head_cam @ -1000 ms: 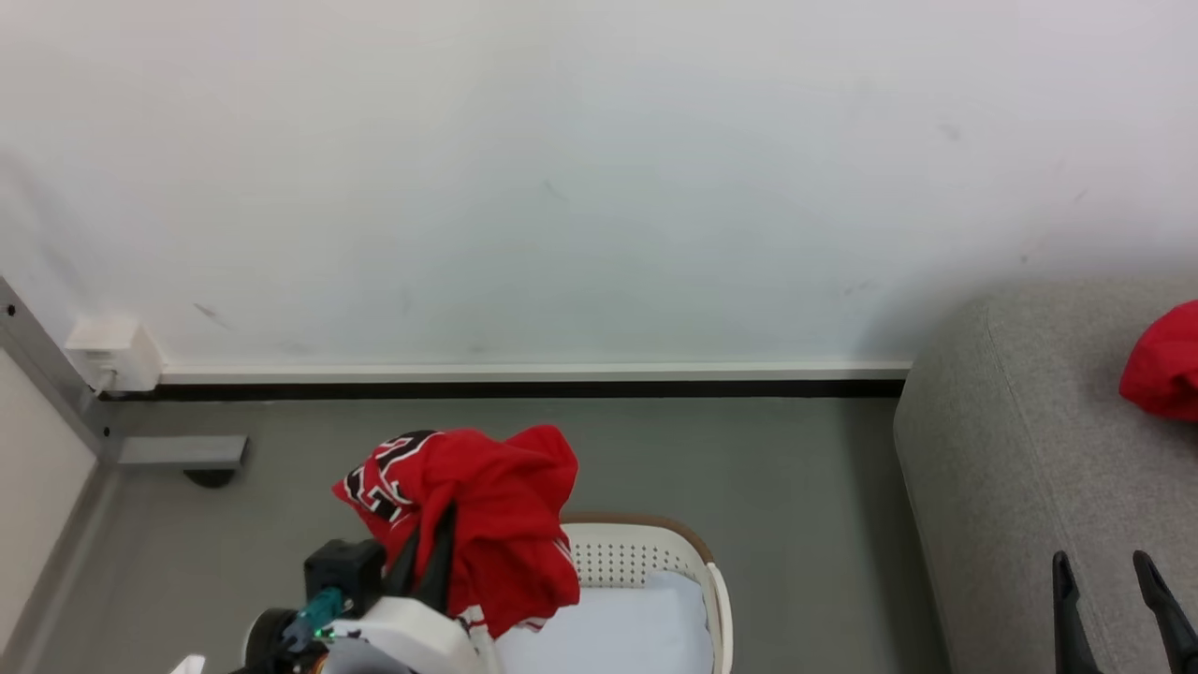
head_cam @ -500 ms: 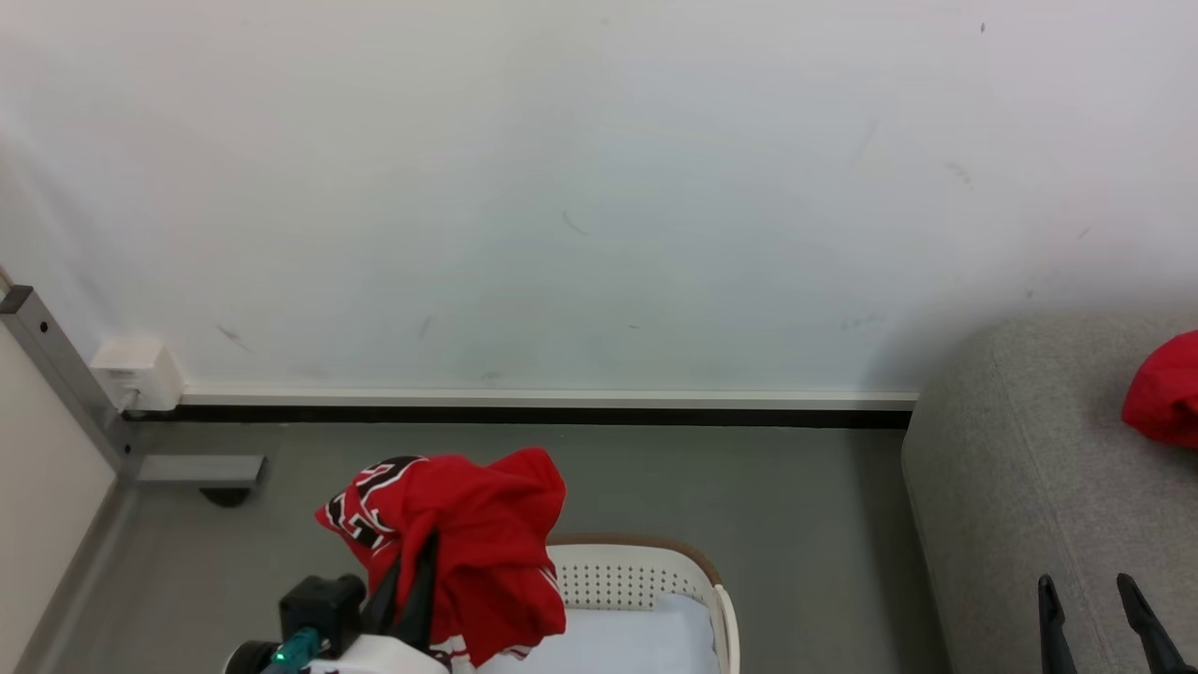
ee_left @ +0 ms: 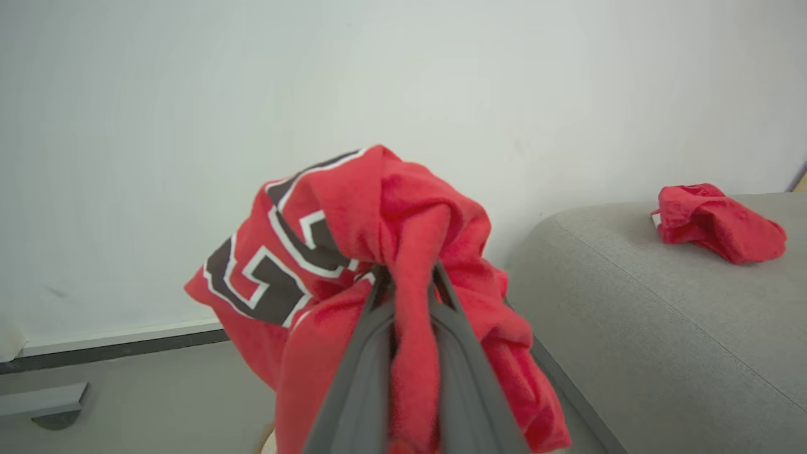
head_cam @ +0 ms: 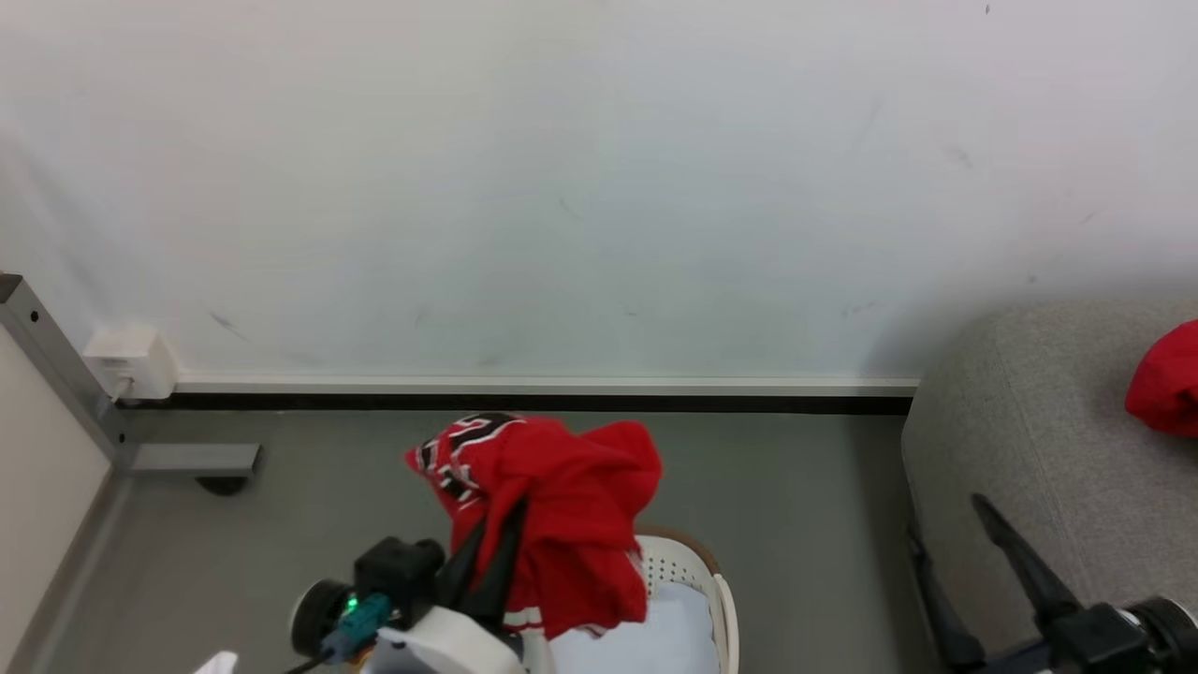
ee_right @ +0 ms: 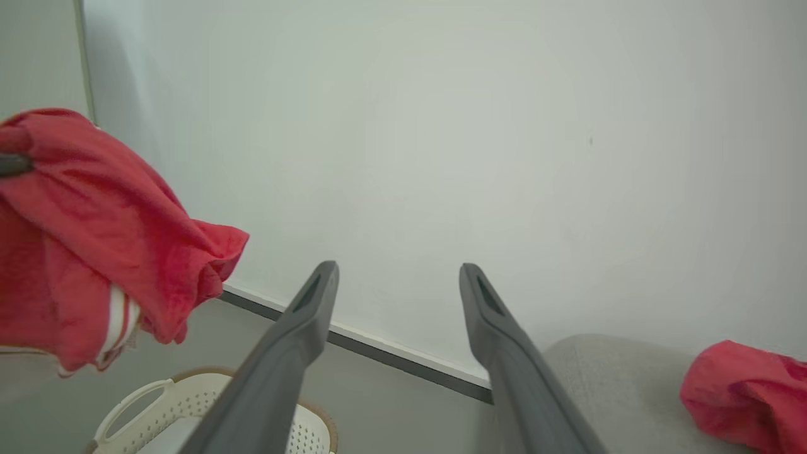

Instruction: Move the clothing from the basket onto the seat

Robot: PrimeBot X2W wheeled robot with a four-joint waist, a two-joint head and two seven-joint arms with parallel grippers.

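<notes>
The clothing, a red jersey [head_cam: 562,505] with black-and-white lettering, hangs bunched in the air above the basket's left end, and my left gripper [head_cam: 508,513] is shut on it. In the left wrist view the jersey [ee_left: 353,239] drapes over both dark fingers [ee_left: 359,378]. The cream basket [head_cam: 721,599] sits on the floor just below. The grey seat [head_cam: 1029,440] stands to the right, apart from the jersey. My right gripper [head_cam: 943,517] is open beside the seat's front corner, its fingers [ee_right: 302,328] spread wide with nothing between them.
A second red garment [head_cam: 1165,379] lies on the seat. A pale white sheet [head_cam: 655,637] lies in the basket. A white wall with a baseboard is behind. A metal post [head_cam: 56,374], a white box [head_cam: 131,360] and a grey foot [head_cam: 192,459] stand at the left.
My left gripper has carried the jersey to the right, toward the seat. My right gripper has swung further into the head view, its fingers now slanting up-left. The head camera has shifted slightly.
</notes>
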